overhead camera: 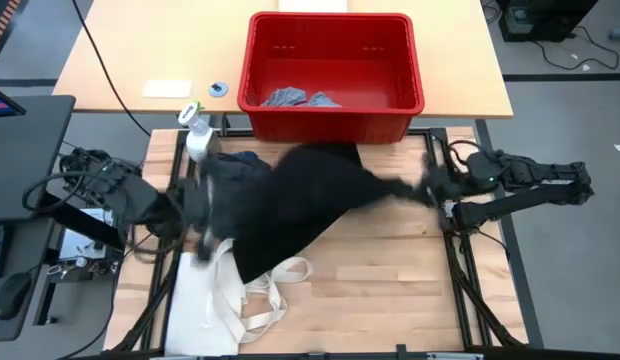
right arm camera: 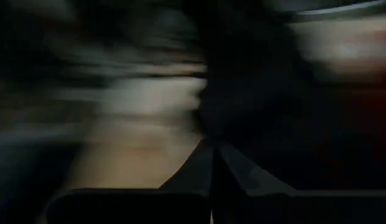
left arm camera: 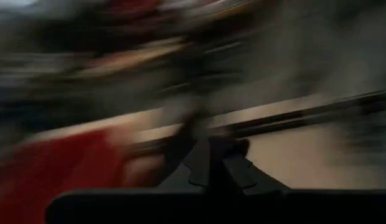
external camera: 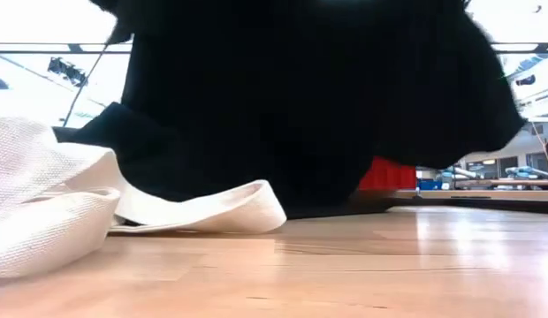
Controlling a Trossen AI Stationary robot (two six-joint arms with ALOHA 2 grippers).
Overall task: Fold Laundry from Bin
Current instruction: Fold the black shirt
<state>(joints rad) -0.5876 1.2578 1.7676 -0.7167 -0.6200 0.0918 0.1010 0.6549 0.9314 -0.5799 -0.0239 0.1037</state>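
Both arms out over the desk (overhead camera: 390, 290), a large black garment (overhead camera: 290, 215) stretched between them. My left gripper (overhead camera: 202, 205) sits at the garment's left edge, jaws closed down on a pinch of the cloth; the left wrist view shows the fingers (left arm camera: 211, 158) pressed together, everything beyond them smeared. My right gripper (overhead camera: 427, 188) is at the opposite end, jaws closed on the narrow drawn-out corner of the same piece; in the right wrist view the fingers (right arm camera: 213, 168) meet with dark fabric right ahead of them. The black cloth fans wide toward my left side and tapers to a point at my right, its lower edge drooping onto the wood. From desk level it fills most of the view as a dark hanging mass (external camera: 318, 97) (only a sliver of red shows past it). The red bin (overhead camera: 330, 120) stands at the far edge of the desk, just beyond the garment, with a few light grey pieces (overhead camera: 295, 99) lying in its bottom. A bit of blue fabric (overhead camera: 245, 158) peeks out beside the black piece near the bin's left corner. A cream tote bag (overhead camera: 205, 300) lies on the near left of the desk, its handles (overhead camera: 275, 290) looping out from under the black hem. A white spray bottle (overhead camera: 197, 135) stands just left of the bin, close to my left gripper.
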